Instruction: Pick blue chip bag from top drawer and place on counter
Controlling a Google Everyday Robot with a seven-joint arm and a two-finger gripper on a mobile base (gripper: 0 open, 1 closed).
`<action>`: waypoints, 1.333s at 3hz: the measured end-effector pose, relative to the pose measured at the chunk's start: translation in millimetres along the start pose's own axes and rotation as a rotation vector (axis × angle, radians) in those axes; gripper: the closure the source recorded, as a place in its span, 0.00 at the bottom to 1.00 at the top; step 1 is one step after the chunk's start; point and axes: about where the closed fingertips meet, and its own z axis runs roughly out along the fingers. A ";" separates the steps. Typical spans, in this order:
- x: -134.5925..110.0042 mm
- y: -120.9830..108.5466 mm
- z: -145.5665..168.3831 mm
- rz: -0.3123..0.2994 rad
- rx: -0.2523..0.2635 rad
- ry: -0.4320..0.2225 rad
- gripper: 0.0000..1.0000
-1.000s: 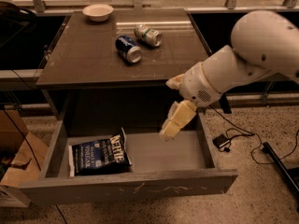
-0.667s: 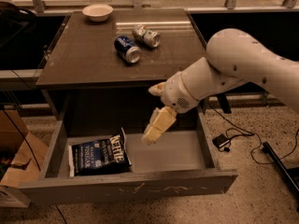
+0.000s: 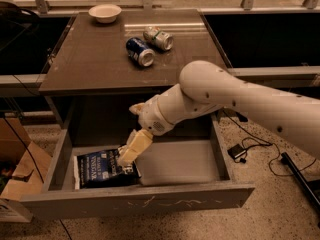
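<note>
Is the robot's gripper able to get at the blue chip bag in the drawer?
Probably yes. The gripper is down inside the open top drawer, right over one end of the blue chip bag. The bag lies flat with nothing on it, and I see nothing between them.

Likely a robot lab: speckled floor (image 3: 280, 216), loose cables (image 3: 239, 151), cardboard box (image 3: 20, 170), robot arm (image 3: 131, 149) over the drawer (image 3: 140, 202).
</note>
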 end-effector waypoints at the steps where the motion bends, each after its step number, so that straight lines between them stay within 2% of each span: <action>1: -3.0 -7.7 46.4 -0.012 0.001 -0.029 0.00; 2: 3.1 -15.6 88.4 -0.031 -0.006 -0.040 0.00; 4: 48.8 -22.2 134.6 -0.057 -0.034 -0.018 0.00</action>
